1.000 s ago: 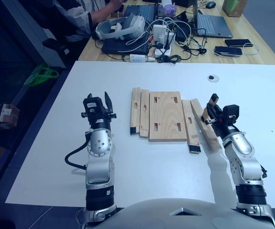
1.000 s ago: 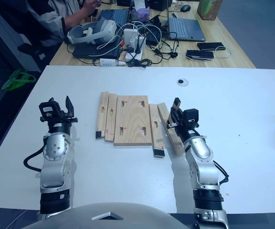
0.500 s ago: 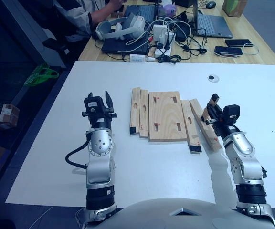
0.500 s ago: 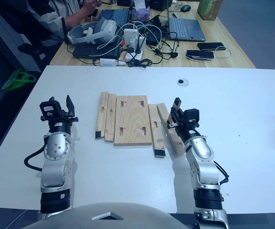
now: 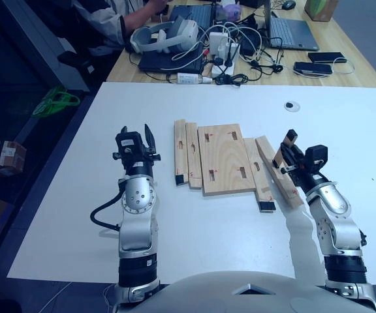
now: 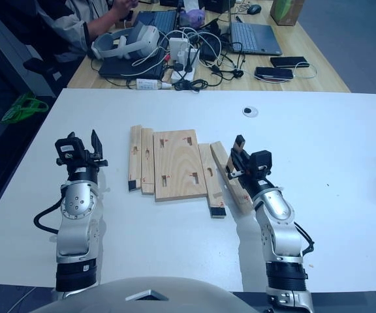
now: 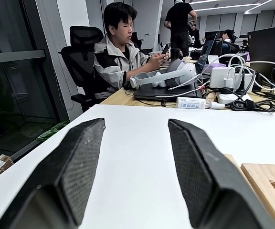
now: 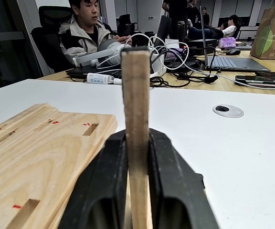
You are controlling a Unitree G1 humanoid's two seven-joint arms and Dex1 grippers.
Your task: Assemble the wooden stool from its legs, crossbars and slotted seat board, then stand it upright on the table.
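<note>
Grips a wooden strip [image 8: 135, 86] on edge in the right gripper [image 5: 287, 155] (fingers pressed tight on both faces). Holds the left gripper [image 5: 136, 135] over the table [image 5: 344, 130], fingers spread apart. Finds the slotted board [image 5: 224, 158] lying flat between both pairs of fingers, nearer the right pair.
</note>
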